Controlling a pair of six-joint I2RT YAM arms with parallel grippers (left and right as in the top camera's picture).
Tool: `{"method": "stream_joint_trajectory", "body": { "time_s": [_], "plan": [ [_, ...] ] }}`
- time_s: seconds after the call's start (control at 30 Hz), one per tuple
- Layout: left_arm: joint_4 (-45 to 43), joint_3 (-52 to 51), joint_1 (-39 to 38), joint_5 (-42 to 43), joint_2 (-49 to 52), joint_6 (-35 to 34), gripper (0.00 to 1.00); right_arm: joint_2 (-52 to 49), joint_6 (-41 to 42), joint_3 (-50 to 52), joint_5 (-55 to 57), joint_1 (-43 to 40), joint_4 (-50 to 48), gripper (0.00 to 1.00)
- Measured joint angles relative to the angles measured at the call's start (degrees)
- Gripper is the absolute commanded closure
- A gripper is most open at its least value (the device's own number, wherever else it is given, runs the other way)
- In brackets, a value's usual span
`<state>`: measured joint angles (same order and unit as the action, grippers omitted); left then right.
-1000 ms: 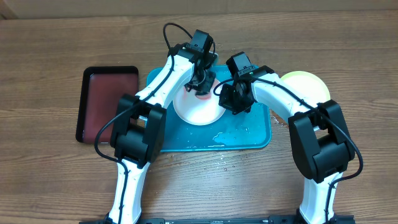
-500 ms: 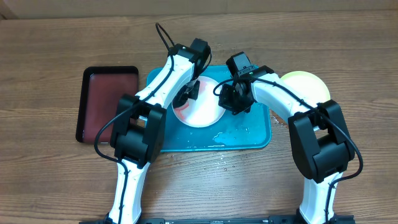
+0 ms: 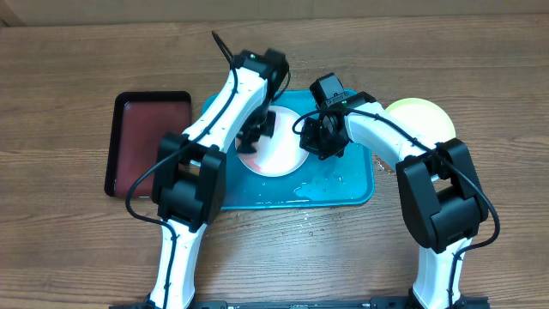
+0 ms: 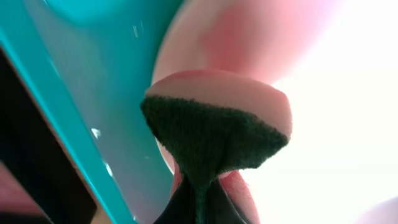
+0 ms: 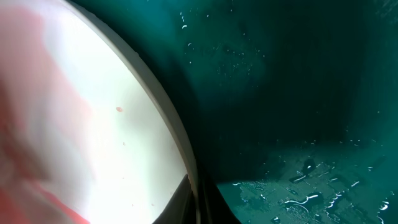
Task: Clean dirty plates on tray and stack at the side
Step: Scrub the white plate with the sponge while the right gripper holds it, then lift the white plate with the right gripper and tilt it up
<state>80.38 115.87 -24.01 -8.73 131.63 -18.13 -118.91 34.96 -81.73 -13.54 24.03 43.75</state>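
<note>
White plate (image 3: 279,160) in wet tray (image 3: 353,178), left jaws gripping sponge (image 4: 214,134), right jaws pinching rim

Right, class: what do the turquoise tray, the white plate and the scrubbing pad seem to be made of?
The tray looks like glossy plastic: water beads and highlights sit on it. The white plate seems smooth plastic too, with a thin even rim, though that is uncertain. The pad is sponge: coarse dark green fibre over pinkish foam.

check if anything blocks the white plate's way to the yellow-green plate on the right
Nothing loose lies between the white plate and the yellow-green plate. Only the raised rim of the tray crosses that path, plus the right gripper, whose jaws hold the white plate's rim.
</note>
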Motion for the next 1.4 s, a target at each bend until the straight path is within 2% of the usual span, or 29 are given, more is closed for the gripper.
{"method": "stream_joint_trajectory", "body": {
  "time_s": [0.27, 0.57, 0.77, 0.93, 1.17, 1.4],
  "plan": [
    [1.9, 11.3, 0.5, 0.6, -7.4, 0.1, 0.95, 0.0, -0.3, 0.0, -0.3, 0.0, 0.0, 0.96],
    [1.9, 13.3, 2.1, 0.6, -14.1, 0.7, 0.96, 1.9, -4.2, -0.7, 2.0, -0.3, 8.1, 0.96],
    [1.2, 13.3, 2.1, 0.6, -14.0, 1.0, 0.96, 14.1, -5.0, -1.1, 16.0, 1.4, 10.0, 0.96],
    [0.0, 13.3, 2.1, 0.6, -14.0, 1.4, 0.96, 22.8, -5.2, -2.7, 32.4, 7.5, 11.9, 0.96],
    [0.0, 13.3, 2.1, 0.6, -14.0, 1.6, 0.96, 23.4, -5.1, -3.0, 53.7, 17.2, 15.3, 0.96],
    [0.0, 13.3, 2.1, 0.6, -14.0, 1.6, 0.96, 23.4, -2.7, -3.0, 71.9, 21.5, 18.3, 0.96]
  ]
}}
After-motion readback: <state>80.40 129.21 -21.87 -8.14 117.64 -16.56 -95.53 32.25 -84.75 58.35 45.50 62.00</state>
